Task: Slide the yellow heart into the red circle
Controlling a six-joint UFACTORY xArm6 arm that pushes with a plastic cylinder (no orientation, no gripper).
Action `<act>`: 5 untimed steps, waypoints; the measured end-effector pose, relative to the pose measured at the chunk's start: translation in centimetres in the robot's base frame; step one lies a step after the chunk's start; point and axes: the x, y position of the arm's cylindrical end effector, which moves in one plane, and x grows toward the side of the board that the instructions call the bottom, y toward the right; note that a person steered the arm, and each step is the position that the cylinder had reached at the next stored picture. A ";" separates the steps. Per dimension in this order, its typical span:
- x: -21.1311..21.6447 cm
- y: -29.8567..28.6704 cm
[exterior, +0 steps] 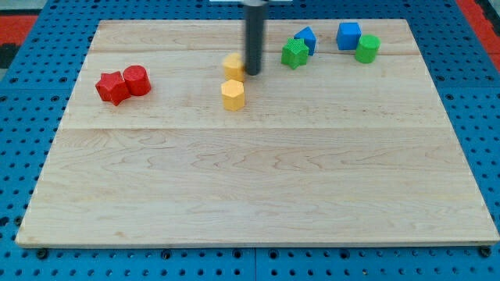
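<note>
Two yellow blocks sit near the board's top middle. The upper one (232, 65) looks like the yellow heart, partly behind my rod; the lower one (233, 94) is a yellow hexagon. My tip (254, 73) stands just right of the upper yellow block, touching or nearly touching it. The red circle (137, 80) sits at the view's left, touching a red star (112, 87) on its left side.
At the top right are a green star (294, 53), a blue block (306, 39), a blue cube (348, 35) and a green cylinder (367, 48). The wooden board (258, 195) lies on a blue pegboard.
</note>
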 end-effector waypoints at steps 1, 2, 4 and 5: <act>0.6 -7.2; -2.8 -4.2; -0.9 -8.4; -0.8 0.3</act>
